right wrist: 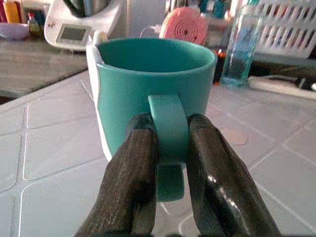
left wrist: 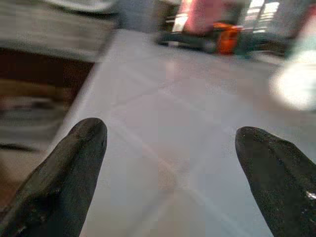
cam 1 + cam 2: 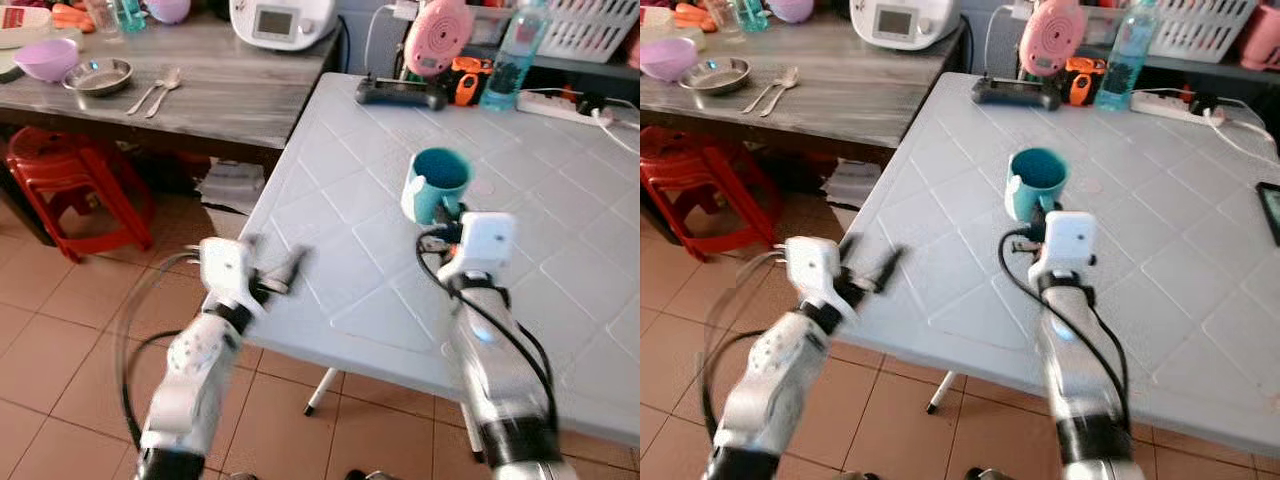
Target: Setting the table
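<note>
Right gripper clamped on handle of teal ceramic mug, upright above white plastic table; left gripper spread apart over table edge

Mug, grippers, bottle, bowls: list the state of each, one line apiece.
Mug: upright, empty as far as its inside shows, handle pinched by the right gripper.
Right gripper: shut on the mug's handle.
Left gripper: open, holding nothing, over the white table.
Bottle: upright.
Steel bowl: upright on the grey table.
Purple bowl: upright.
</note>
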{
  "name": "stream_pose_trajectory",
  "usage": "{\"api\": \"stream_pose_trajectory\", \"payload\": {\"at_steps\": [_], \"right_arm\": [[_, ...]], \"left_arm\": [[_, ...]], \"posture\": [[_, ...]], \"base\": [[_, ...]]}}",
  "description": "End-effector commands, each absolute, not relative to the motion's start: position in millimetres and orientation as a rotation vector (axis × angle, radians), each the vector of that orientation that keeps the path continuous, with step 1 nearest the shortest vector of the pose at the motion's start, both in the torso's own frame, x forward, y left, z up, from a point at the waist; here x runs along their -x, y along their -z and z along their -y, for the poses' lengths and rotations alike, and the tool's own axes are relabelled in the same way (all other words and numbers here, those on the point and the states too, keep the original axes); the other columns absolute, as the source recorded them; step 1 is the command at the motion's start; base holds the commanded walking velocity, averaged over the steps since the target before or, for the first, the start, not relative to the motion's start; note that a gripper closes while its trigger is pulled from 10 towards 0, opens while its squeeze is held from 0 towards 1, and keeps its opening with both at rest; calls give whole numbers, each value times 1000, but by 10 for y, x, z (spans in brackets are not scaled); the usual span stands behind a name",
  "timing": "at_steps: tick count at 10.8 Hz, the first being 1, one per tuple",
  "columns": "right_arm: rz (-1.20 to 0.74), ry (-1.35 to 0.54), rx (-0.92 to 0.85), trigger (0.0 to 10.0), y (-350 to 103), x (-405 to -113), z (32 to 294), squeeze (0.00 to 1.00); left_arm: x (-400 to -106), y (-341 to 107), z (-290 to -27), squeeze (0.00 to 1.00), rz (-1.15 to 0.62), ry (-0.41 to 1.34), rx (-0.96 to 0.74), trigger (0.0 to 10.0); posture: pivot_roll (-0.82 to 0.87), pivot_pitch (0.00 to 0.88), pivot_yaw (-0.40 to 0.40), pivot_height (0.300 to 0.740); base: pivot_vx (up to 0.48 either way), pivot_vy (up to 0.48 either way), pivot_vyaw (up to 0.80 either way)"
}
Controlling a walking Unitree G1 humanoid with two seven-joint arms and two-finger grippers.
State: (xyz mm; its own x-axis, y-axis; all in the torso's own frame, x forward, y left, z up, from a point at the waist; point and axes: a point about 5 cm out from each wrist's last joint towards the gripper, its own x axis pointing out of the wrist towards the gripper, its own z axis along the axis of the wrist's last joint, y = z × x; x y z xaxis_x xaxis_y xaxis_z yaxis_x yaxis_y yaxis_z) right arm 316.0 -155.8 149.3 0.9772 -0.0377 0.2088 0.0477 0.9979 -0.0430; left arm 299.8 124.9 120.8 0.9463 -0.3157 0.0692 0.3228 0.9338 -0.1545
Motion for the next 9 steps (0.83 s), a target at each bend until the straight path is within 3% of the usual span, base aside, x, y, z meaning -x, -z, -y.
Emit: {"api": "stream_pose_trajectory", "payload": {"at_steps": [1, 3, 6, 9], "right_arm": [[219, 36, 49, 10000, -1546, -3120, 1562, 0], [206, 36, 46, 10000, -1512, -2978, 1579, 0], [180, 43, 33, 10000, -1450, -2809, 1608, 0], [167, 56, 40, 10000, -1439, -2740, 1612, 0]], "left_arm": [[-3028, -1192, -1336, 0, 45, 265, 144, 10000], [-3091, -1181, -1549, 0, 58, 144, 102, 10000], [-3106, -1144, -1607, 0, 63, 128, 94, 10000], [-3181, -1181, -1543, 0, 90, 156, 102, 10000]], "posture": [[60, 46, -42, 740], [64, 38, -36, 740], [54, 25, -13, 740], [43, 21, -7, 740]], "base": [[0, 0, 0], [0, 0, 0], [0, 0, 0], [0, 309, -646]]}}
